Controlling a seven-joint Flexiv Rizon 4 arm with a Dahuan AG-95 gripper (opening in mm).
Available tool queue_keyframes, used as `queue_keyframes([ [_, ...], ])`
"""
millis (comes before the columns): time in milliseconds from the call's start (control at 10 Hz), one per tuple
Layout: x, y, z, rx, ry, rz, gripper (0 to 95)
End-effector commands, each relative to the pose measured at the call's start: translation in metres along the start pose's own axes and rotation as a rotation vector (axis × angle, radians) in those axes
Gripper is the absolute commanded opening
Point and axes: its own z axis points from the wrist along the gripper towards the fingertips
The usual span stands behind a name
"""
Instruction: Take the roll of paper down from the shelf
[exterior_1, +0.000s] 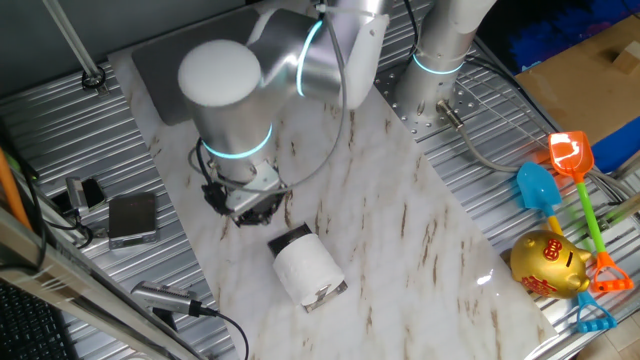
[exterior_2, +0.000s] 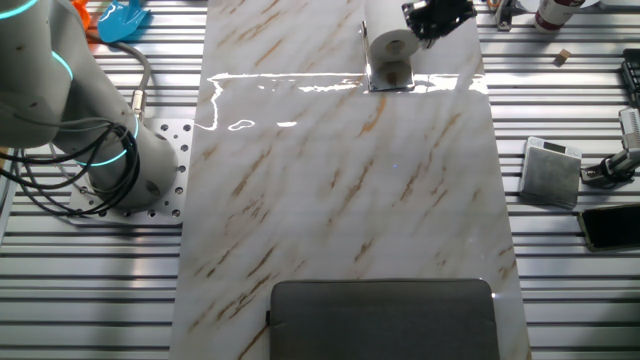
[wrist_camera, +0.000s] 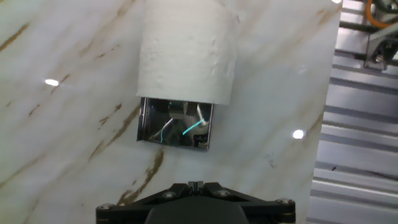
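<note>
Roll of paper (exterior_1: 307, 268) sits on the shelf (exterior_1: 322, 294), on the marble table (exterior_1: 400, 230) near its edge, opposite the grey pad (exterior_2: 385, 318). Gripper (exterior_1: 250, 207) hovers just beside the roll, not touching. Finger state: cannot tell.

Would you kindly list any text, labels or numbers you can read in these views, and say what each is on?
Red characters on the golden piggy bank: too small to read.
Roll of paper, shelf, gripper: no text visible.
Nothing else is legible.
</note>
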Motion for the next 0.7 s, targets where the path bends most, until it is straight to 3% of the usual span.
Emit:
queue_keyframes([
  [100,-0.026,0.001,-0.003,0.001,0.008,0.063,0.0],
  [300,-0.048,0.002,-0.007,0.003,0.009,0.126,0.0],
  [500,-0.060,0.003,-0.004,-0.005,-0.001,0.156,76.0],
  [600,-0.063,0.003,-0.003,-0.008,-0.001,0.166,95.0],
  [700,-0.066,0.003,-0.002,-0.008,-0.004,0.168,95.0],
])
